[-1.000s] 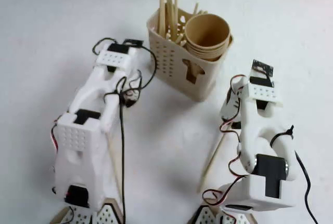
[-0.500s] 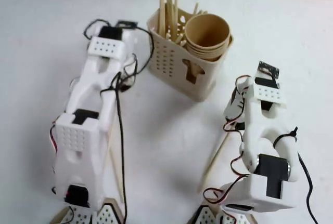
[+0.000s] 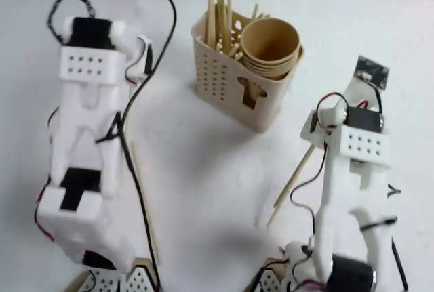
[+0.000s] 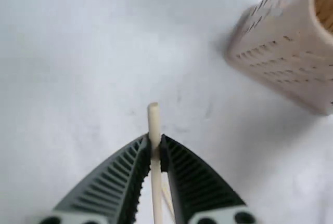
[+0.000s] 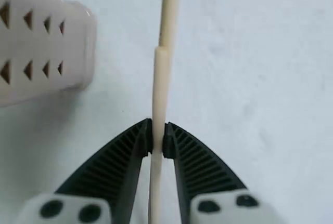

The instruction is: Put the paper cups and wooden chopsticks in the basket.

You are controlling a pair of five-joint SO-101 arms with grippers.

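Both arms have risen in the last second, the left swinging clear of the basket point(image 3: 234, 95). Table point(image 3: 203, 170) possibly still under the right chopstick's point(image 5: 161, 89) tip. Paper cups point(image 3: 271, 45) and standing chopsticks point(image 3: 217, 14) crowd the basket mouth. Left gripper point(image 4: 154, 140) clamps the left chopstick point(image 4: 153, 115); right gripper point(image 5: 157, 128) clamps the right one. Both need dropping in.

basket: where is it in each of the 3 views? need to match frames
High view: basket stands at the far middle of the table, between the two arms.
Left wrist view: basket in a corner of the picture, beyond the held left chopstick, apart from it.
Right wrist view: basket at the picture's edge, beside the held right chopstick.
Shared landmark: the basket's perforated wall.
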